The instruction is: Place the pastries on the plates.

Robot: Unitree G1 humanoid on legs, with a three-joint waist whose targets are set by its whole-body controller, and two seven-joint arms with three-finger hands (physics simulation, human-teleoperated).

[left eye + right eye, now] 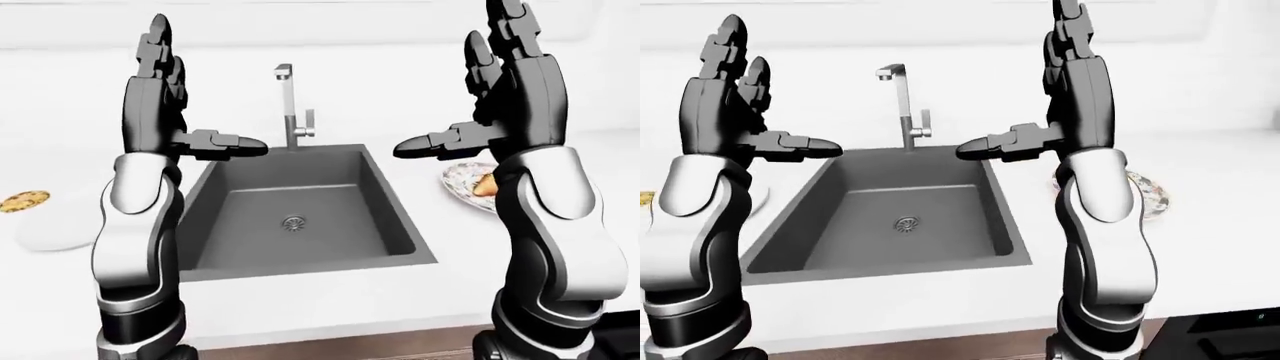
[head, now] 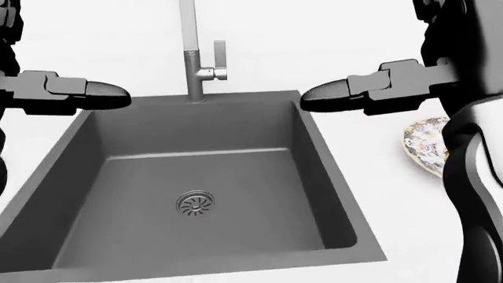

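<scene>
While both arms are standing raised over the sink (image 1: 300, 217), the task is looking partly done; a croissant (image 1: 484, 184) is already lying on the patterned plate (image 1: 462, 182) at the right of the desk (image 1: 330, 300), half hidden behind the right forearm; a round flat pastry (image 1: 24, 201) is sitting at the far left, just above a plain white plate (image 1: 55, 232), and whether it is resting on that plate's rim or on the desk beside it I cannot tell, so I am judging that this second pastry is the part left to do; the left hand (image 1: 160, 82) is standing spread, fingers pointing upward and thumb jutting toward the faucet (image 1: 290, 105), holding nothing; the right hand (image 1: 505, 64) is likewise spread and empty, thumb pointing left; neither hand is touching any task thing; the left-eye view is showing the croissant and the left-hand pastry with its white plate; the right-eye view is showing the patterned plate only as a sliver past the right arm and the left pastry as a scrap at its edge; the head view is looking down into the sink and drain (image 2: 195, 204), catching only the two thumbs and a corner of the patterned plate, with no pastry visible at all
</scene>
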